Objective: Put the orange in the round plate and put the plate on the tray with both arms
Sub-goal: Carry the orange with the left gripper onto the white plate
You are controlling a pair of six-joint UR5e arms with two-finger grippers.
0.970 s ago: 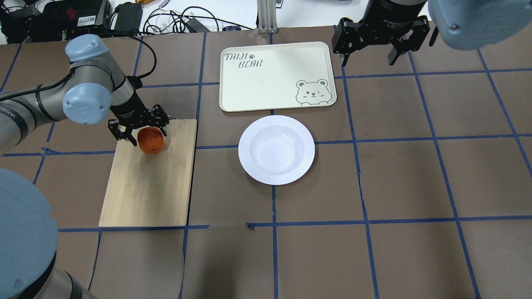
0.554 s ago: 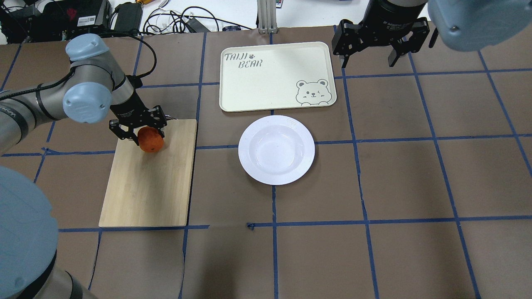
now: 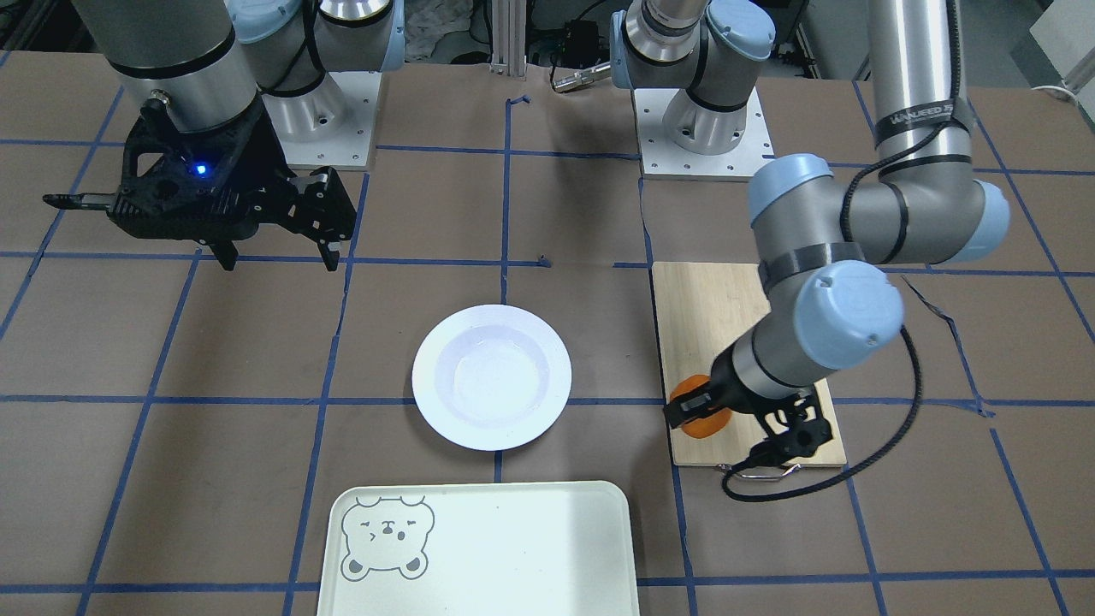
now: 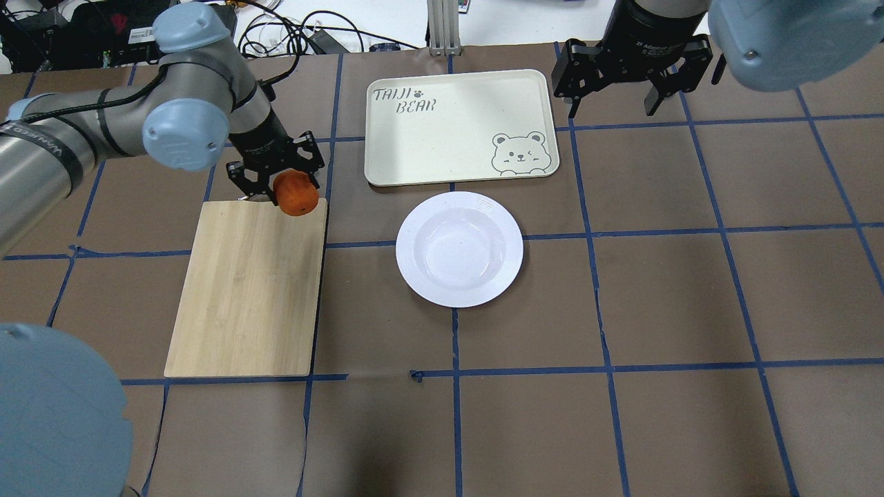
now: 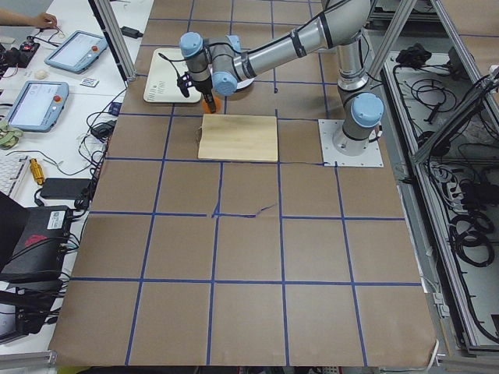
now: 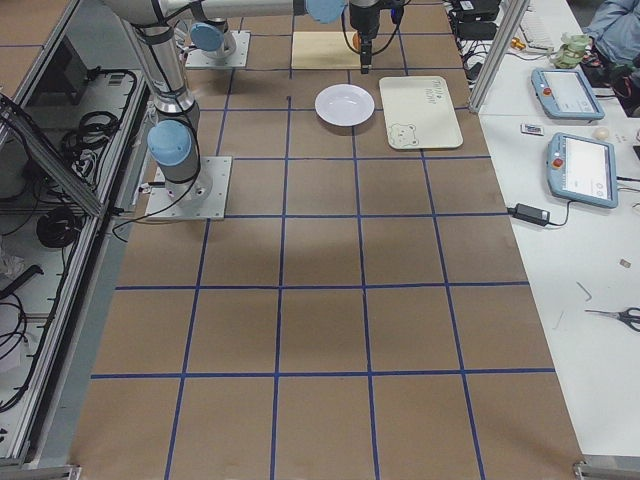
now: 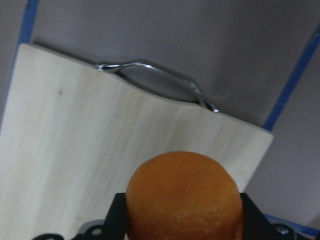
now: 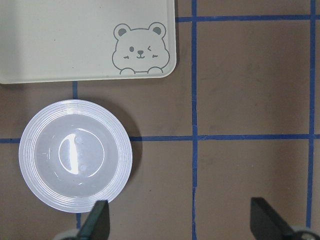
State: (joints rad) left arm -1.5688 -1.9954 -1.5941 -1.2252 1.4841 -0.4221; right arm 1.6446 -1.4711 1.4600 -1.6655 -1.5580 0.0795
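Note:
My left gripper (image 4: 286, 188) is shut on the orange (image 4: 298, 195), which hangs above the far corner of the wooden board on the plate's side. The left wrist view shows the orange (image 7: 184, 195) filling the space between the fingers. In the front view the orange (image 3: 700, 417) is partly hidden by the wrist. The white round plate (image 4: 459, 248) sits empty at mid-table, right of the board. The pale tray (image 4: 459, 128) with a bear face lies just beyond the plate. My right gripper (image 4: 615, 93) hovers open off the tray's far right corner; its view shows the plate (image 8: 75, 155) and the tray (image 8: 85, 40).
The wooden cutting board (image 4: 248, 290) with a metal handle (image 7: 155, 80) lies left of the plate. Blue tape lines cross the brown table cover. Cables and equipment sit beyond the far edge. The arm bases (image 3: 701, 128) stand at the robot's side.
My left arm has carried the orange from the middle of the board's far edge, toward its far corner nearer the plate. The right gripper has barely moved.

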